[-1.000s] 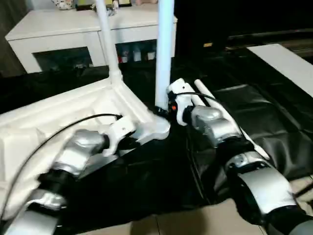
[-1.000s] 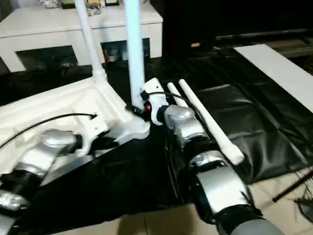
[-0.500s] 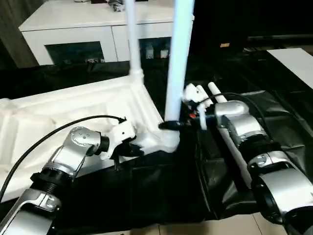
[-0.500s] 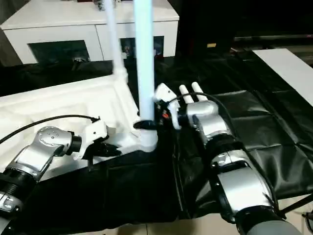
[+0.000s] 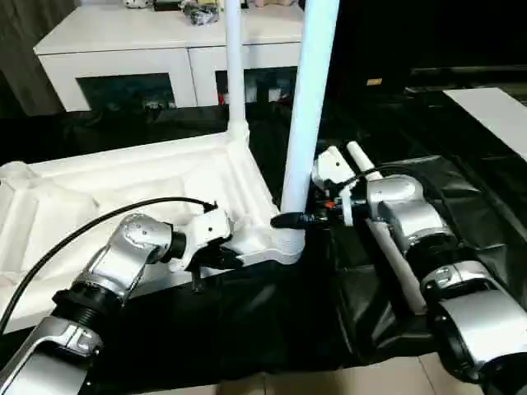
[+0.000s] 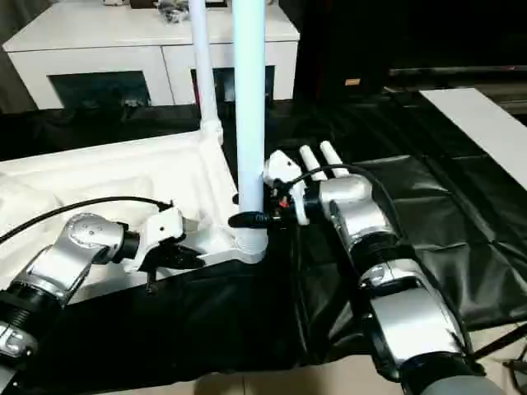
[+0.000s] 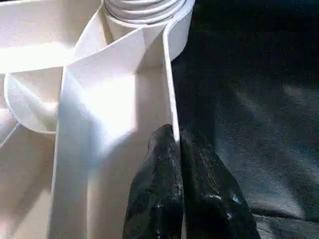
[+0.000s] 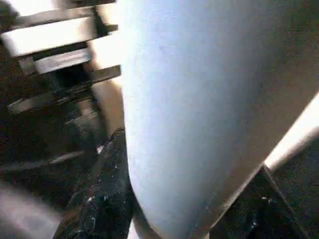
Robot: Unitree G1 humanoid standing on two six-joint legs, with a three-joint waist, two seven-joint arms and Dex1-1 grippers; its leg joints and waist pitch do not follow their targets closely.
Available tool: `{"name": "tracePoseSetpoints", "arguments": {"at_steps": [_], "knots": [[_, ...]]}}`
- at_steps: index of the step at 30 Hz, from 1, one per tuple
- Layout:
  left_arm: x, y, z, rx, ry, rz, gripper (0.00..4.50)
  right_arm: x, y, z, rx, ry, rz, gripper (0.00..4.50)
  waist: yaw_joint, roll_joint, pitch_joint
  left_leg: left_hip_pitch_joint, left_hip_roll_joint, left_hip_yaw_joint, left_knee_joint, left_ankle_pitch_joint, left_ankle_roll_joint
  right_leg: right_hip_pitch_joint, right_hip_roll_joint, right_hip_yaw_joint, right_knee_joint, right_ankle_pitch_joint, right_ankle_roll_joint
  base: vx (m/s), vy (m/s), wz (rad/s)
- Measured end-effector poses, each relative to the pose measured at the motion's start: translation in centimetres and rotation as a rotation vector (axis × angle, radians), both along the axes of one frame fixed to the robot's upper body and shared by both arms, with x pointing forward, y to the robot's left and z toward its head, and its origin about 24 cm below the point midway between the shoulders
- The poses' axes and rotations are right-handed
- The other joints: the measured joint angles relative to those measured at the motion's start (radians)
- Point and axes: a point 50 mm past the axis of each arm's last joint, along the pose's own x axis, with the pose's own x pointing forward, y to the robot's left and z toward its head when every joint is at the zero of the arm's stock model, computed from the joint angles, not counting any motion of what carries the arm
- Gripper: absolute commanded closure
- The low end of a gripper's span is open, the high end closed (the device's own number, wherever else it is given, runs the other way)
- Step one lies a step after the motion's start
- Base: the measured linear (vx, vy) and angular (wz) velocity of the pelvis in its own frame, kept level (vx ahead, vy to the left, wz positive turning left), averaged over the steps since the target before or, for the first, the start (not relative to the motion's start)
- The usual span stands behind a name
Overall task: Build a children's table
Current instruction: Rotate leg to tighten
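Since a second ago the right gripper (image 5: 290,220) has turned around the upright leg (image 5: 309,115) it clasps in the tabletop's (image 5: 123,189) corner socket, probably seating it, while the left gripper (image 7: 175,142) stays pinched on the tabletop's rim, steadying it.

I'm seeing a white cabinet (image 5: 165,58) standing well beyond the fingers, black sheeting (image 5: 461,214) lying under them, and a white board (image 5: 494,115) lying far right.
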Motion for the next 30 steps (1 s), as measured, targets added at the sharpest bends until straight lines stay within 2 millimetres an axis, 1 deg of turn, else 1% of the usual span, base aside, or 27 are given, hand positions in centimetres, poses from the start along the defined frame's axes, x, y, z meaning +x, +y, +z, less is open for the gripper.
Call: {"name": "tracePoseSetpoints", "arguments": {"at_steps": [1,2,4,6,8,10,11,12,13,14,15,16,17,18,19,20,21,22,23,24,25,26,28,30], "knots": [[0.2,-0.1,-0.3,0.010,-0.006,0.047,4.50,0.3,0.7,-0.5,0.015,0.015,-0.107,2.69,-0.013,0.002,0.002,0.007,0.000,-0.001,0.000,-0.003,-0.005,0.006,0.000,0.000,0.000,-0.004,0.007,0.000,0.000,0.00],[0.3,-0.3,-0.4,0.015,-0.010,0.070,4.50,0.5,0.9,-0.6,0.013,0.019,-0.157,2.69,-0.018,0.000,0.003,0.012,0.000,-0.002,-0.001,-0.004,-0.006,0.006,0.000,-0.001,0.000,-0.006,0.009,0.000,0.000,0.00],[0.6,-0.9,-0.6,0.010,-0.016,0.118,4.50,0.9,1.1,-1.0,0.016,0.032,-0.264,2.69,-0.029,0.000,0.006,0.017,0.000,-0.006,-0.001,-0.004,-0.006,0.007,0.000,-0.003,-0.004,-0.012,0.019,-0.068,-0.001,-0.09],[0.8,-1.7,-0.9,-0.002,-0.018,0.173,4.50,1.2,1.3,-1.2,0.021,0.035,-0.364,2.69,-0.039,0.005,0.009,0.019,-0.003,-0.016,-0.001,-0.005,-0.006,0.009,0.000,-0.009,-0.011,-0.012,0.020,-0.070,0.014,-0.13],[0.9,-2.4,-1.1,-0.018,-0.016,0.223,4.50,1.4,1.5,-1.3,0.024,0.032,-0.449,2.69,-0.046,0.007,0.011,0.019,-0.010,-0.028,-0.001,-0.005,-0.006,0.008,0.000,-0.009,-0.014,-0.013,0.021,-0.059,0.024,-0.10],[1.1,-3.4,-1.2,-0.025,-0.013,0.294,4.50,1.7,2.0,-1.5,0.032,0.034,-0.564,2.69,-0.050,0.011,0.013,0.020,-0.012,-0.033,-0.001,-0.005,-0.006,0.009,0.000,-0.013,-0.020,-0.013,0.021,-0.052,0.021,-0.12],[1.2,-3.9,-1.3,-0.029,-0.014,0.323,4.50,1.9,2.4,-1.6,0.035,0.038,-0.623,2.69,-0.055,0.015,0.014,0.020,-0.011,-0.036,-0.002,-0.005,-0.006,0.010,0.000,-0.017,-0.026,-0.013,0.021,-0.052,0.020,-0.13],[1.3,-4.3,-1.3,-0.033,-0.016,0.352,4.50,2.0,2.8,-1.6,0.040,0.039,-0.686,2.69,-0.061,0.020,0.017,0.020,-0.012,-0.040,-0.003,-0.005,-0.006,0.013,-0.001,-0.024,-0.033,-0.013,0.021,-0.052,0.020,-0.11],[1.4,-5.1,-1.5,-0.036,-0.018,0.393,4.50,2.2,3.4,-1.5,0.056,0.047,-0.793,2.69,-0.071,0.030,0.021,0.022,-0.010,-0.050,-0.005,-0.005,-0.006,0.023,-0.001,-0.041,-0.047,-0.013,0.021,0.000,0.000,0.00],[1.4,-5.6,-1.5,-0.033,-0.021,0.414,4.50,2.2,3.8,-1.7,0.055,0.056,-0.858,2.69,-0.075,0.034,0.023,0.023,-0.010,-0.054,-0.009,-0.005,-0.006,0.027,-0.001,-0.049,-0.054,-0.013,0.020,0.000,0.000,0.00],[1.5,-6.0,-1.5,-0.035,-0.023,0.427,4.50,2.3,4.1,-1.7,0.051,0.064,-0.911,2.69,-0.076,0.039,0.025,0.019,-0.010,-0.055,-0.013,-0.005,-0.006,0.038,-0.001,-0.055,-0.052,-0.017,0.016,-0.084,0.023,-0.07],[1.4,-6.5,-1.6,-0.037,-0.022,0.441,4.50,2.3,4.2,-1.7,0.048,0.071,-0.969,2.69,-0.063,0.038,0.028,0.021,-0.008,-0.044,-0.018,-0.005,-0.006,0.035,-0.003,-0.059,-0.002,-0.045,-0.002,-0.104,-0.010,0.09],[1.4,-7.1,-1.6,-0.039,-0.025,0.447,4.50,2.4,4.2,-1.7,0.048,0.071,-1.004,2.69,-0.046,0.026,0.025,0.022,-0.002,-0.019,-0.019,-0.005,-0.007,0.033,-0.005,-0.049,0.082,-0.078,-0.022,-0.104,-0.010,0.09],[1.5,-7.2,-1.6,-0.040,-0.033,0.455,4.50,2.4,4.1,-1.7,0.044,0.072,-1.031,2.69,-0.025,-0.009,0.016,0.030,-0.001,0.015,-0.017,-0.006,-0.008,0.041,-0.004,-0.008,0.112,-0.129,-0.013,0.032,-0.136,0.22],[1.6,-6.9,-1.4,-0.045,-0.042,0.463,4.50,2.4,4.5,-1.4,0.049,0.070,-1.044,2.69,-0.010,-0.027,0.008,0.026,0.002,0.020,0.024,-0.035,-0.021,0.025,0.002,0.019,0.125,-0.139,0.026,0.098,-0.171,-0.11],[1.5,-6.8,-1.4,-0.046,-0.038,0.466,4.50,2.4,4.8,-1.4,0.047,0.070,-1.046,2.69,0.012,-0.018,0.007,0.023,-0.002,-0.026,0.067,-0.061,-0.006,0.019,0.002,0.011,0.124,-0.139,0.026,0.098,-0.171,-0.11],[1.5,-6.8,-1.4,-0.046,-0.031,0.467,4.50,2.4,5.1,-1.2,0.046,0.068,-1.047,2.69,0.017,-0.001,-0.001,0.025,-0.018,-0.070,0.076,-0.064,-0.001,0.019,0.004,0.001,0.119,-0.138,0.026,0.104,-0.031,-0.45],[1.6,-6.9,-1.3,-0.047,-0.033,0.468,4.50,2.5,5.2,-1.1,0.049,0.064,-1.047,2.69,0.014,0.012,-0.010,0.024,-0.024,-0.086,0.045,-0.061,-0.033,0.013,0.006,-0.012,0.113,-0.133,0.026,0.059,0.002,-0.05],[1.7,-7.0,-1.0,-0.050,-0.047,0.472,4.50,2.6,5.2,-0.8,0.053,0.063,-1.057,2.69,0.006,-0.001,-0.013,0.030,-0.022,-0.075,0.025,-0.047,-0.057,0.004,0.012,0.004,0.107,-0.099,0.017,0.059,0.002,-0.05],[1.7,-6.8,-0.9,-0.048,-0.050,0.475,4.50,2.6,5.3,-0.8,0.058,0.066,-1.061,2.69,0.003,0.002,-0.011,0.028,-0.015,-0.074,0.020,-0.044,-0.060,0.006,0.023,0.007,0.096,-0.092,0.013,-0.032,-0.041,0.30],[1.7,-6.5,-0.9,-0.038,-0.052,0.481,4.50,2.6,5.4,-0.8,0.061,0.076,-1.062,2.69,-0.003,0.002,-0.011,0.022,-0.007,-0.072,0.017,-0.042,-0.063,0.009,0.034,0.007,0.081,-0.083,0.008,0.000,0.000,0.00],[1.8,-6.3,-0.9,-0.035,-0.054,0.484,4.50,2.6,5.6,-0.7,0.066,0.079,-1.061,2.69,-0.007,0.001,-0.011,0.021,-0.004,-0.075,0.015,-0.042,-0.064,0.012,0.037,0.005,0.072,-0.078,0.007,0.000,0.000,0.00],[1.8,-6.0,-0.8,-0.033,-0.059,0.486,4.50,2.6,5.8,-0.5,0.066,0.076,-1.052,2.69,-0.017,0.003,-0.010,0.021,0.000,-0.072,0.009,-0.041,-0.065,0.016,0.037,0.002,0.058,-0.071,0.006,0.000,0.000,0.00],[1.8,-5.8,-0.8,-0.034,-0.057,0.485,4.50,2.7,6.0,-0.4,0.062,0.075,-1.042,2.69,-0.022,0.005,-0.010,0.021,0.000,-0.070,0.009,-0.041,-0.065,0.017,0.037,0.004,0.056,-0.071,0.006,0.000,0.000,0.00]]}}
